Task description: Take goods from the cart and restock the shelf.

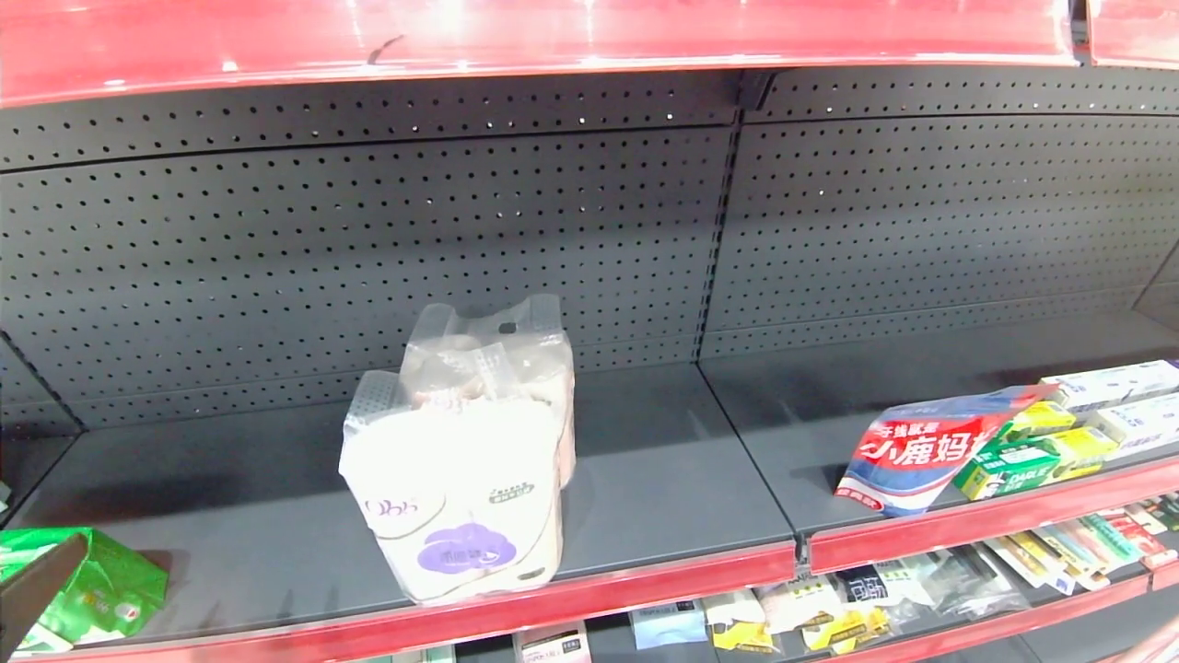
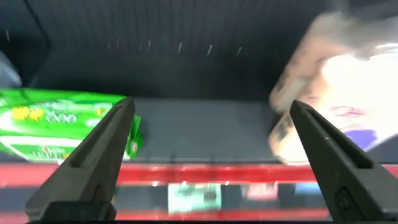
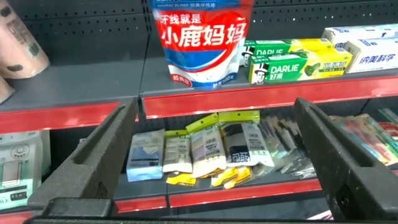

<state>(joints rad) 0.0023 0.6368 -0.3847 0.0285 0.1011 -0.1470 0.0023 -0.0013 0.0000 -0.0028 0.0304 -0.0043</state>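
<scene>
We're at the shelf point(image 1: 663, 479), and 2 roll packs sit on the middle of its grey board. The front pack point(image 1: 456, 516) stands upright right at the red front lip. The back pack point(image 1: 497, 359) is tucked just behind it, touching, with its clear handle flap sticking up.

Off on the left end, a green pack point(image 1: 101, 580) lies near the lip. The left gripper point(image 2: 211, 104) hangs in front of the lip with its jaws spread wide and nothing between them. From its wrist camera, the green pack point(image 2: 59, 121) is off 1 finger and the front pack point(image 2: 348, 87) off the other.

On the right bay, a pouch point(image 1: 921, 451) in red, white and blue leans at the lip. Green toothpaste boxes point(image 1: 1032, 451) lie just beside it, and white boxes point(image 1: 1114, 387) lie farther right.

The right gripper point(image 3: 216, 102) is wide apart too and carries nothing. It faces the tier below the pouch point(image 3: 202, 40), where small packets point(image 3: 199, 149) lie in a row.
</scene>
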